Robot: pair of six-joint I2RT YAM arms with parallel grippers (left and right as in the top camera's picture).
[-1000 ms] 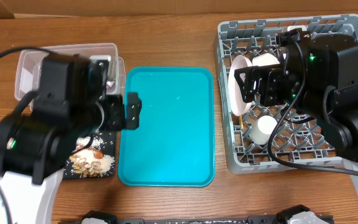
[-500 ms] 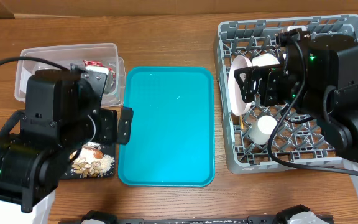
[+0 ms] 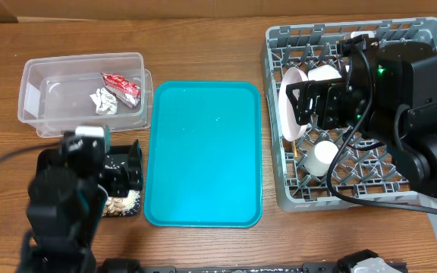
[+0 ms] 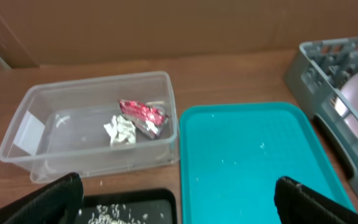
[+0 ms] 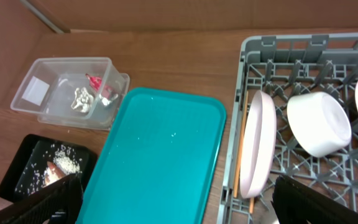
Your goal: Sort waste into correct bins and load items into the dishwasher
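Observation:
The teal tray (image 3: 203, 152) lies bare in the middle of the table. A clear plastic bin (image 3: 33, 83) at the back left holds a red wrapper (image 3: 121, 86) and a crumpled white paper (image 3: 103, 99). A black food-scrap tray (image 3: 120, 206) with rice sits in front of it, mostly under my left arm. The grey dishwasher rack (image 3: 279, 152) at right holds a pink plate (image 3: 289, 102) on edge, white bowls (image 3: 326, 74) and a cup (image 3: 321, 157). My left gripper (image 4: 179, 202) is open and empty above the black tray's edge. My right gripper (image 5: 179, 199) is open and empty over the rack's left side.
A wooden chopstick (image 5: 238, 162) lies along the rack's left wall beside the plate. Cardboard walls stand behind the table. Cables trail off both arms.
My left arm has pulled back toward the front left, uncovering the clear bin and its wrapper and paper. The right arm has not moved.

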